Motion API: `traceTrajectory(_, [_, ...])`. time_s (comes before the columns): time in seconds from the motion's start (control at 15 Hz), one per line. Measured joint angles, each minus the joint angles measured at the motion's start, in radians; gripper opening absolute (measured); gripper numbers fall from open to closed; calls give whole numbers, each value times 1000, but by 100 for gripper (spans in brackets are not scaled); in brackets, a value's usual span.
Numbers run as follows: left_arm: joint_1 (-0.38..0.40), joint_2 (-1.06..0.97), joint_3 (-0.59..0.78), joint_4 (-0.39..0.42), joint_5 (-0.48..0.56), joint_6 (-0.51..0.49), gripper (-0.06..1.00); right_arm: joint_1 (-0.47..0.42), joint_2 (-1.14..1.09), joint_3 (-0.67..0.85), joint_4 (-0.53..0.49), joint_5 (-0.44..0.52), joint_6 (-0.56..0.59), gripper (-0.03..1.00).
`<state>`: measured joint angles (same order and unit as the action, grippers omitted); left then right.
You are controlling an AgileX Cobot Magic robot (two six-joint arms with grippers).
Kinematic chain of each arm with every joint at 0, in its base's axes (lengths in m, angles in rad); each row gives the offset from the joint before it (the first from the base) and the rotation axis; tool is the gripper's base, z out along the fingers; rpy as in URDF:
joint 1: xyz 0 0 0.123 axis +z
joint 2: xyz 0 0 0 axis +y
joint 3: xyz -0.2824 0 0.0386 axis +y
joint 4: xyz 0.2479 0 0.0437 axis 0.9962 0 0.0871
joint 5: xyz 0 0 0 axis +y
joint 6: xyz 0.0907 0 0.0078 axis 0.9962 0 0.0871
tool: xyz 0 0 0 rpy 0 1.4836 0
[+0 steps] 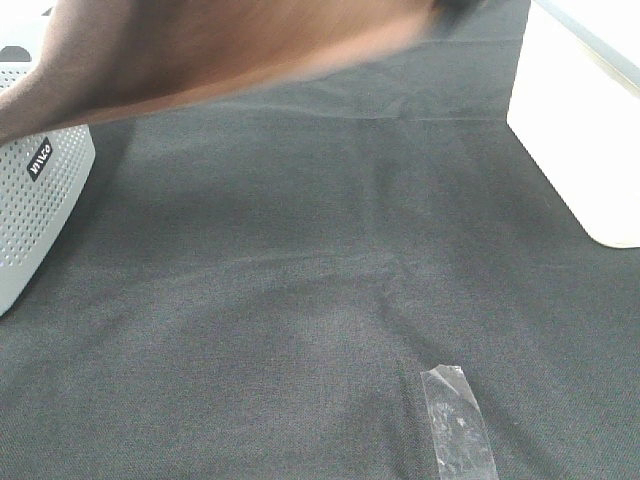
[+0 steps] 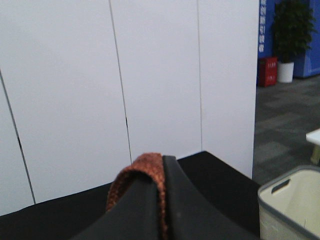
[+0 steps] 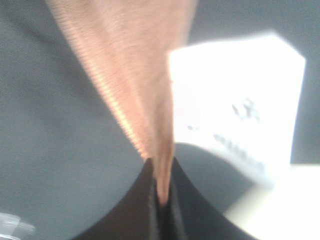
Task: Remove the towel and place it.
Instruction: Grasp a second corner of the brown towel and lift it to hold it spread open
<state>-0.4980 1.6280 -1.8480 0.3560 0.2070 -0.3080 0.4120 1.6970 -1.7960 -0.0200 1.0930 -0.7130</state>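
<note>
Two tools grip the towel [image 1: 220, 50]: the left tool [image 2: 163, 190] and the right tool [image 3: 161, 197] each clamp an edge. It hangs raised over the desk [image 1: 300, 280] at far left, above the white basket [image 1: 40, 190].

Rust-brown towel [image 1: 220, 50] across the upper left, blurred, perhaps paler at its edge; white basket [image 1: 30, 220] dotted with holes, black label [image 1: 40, 158]; charcoal cloth [image 1: 300, 300] below.

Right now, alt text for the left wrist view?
Left gripper shut on a fold of rust-brown towel, black table cloth beyond it. White wall panels behind, a pale bin nearby.
</note>
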Motion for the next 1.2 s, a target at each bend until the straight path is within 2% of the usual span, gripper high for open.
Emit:
traceTrajectory(0.2, [57,0,0,0,-127,-126,0,0,0,-202,-107,6,0,0])
traceTrajectory(0.47, [59,0,0,-1,-307,-142,0,0,-1,-365,-186,-68,-47,0])
traceTrajectory(0.6, [59,15,0,-1,-380,-144,0,0,-1,-394,-201,-99,-183,0])
traceTrajectory(0.67, [59,54,-23,-4,-413,-145,0,0,-1,-394,-204,-94,-344,0])
traceTrajectory(0.73, [59,83,-50,-17,-414,-145,0,0,-1,-394,-210,-82,-392,0])
traceTrajectory(0.87, [74,140,-112,-81,-414,-145,0,0,-1,-394,-231,-65,-432,0])
traceTrajectory(1.07, [154,189,-174,-275,-410,-146,0,0,11,-395,-388,-69,-454,0])
traceTrajectory(1.2, [179,214,-176,-342,-403,-149,0,2,28,-401,-455,-126,-437,0])
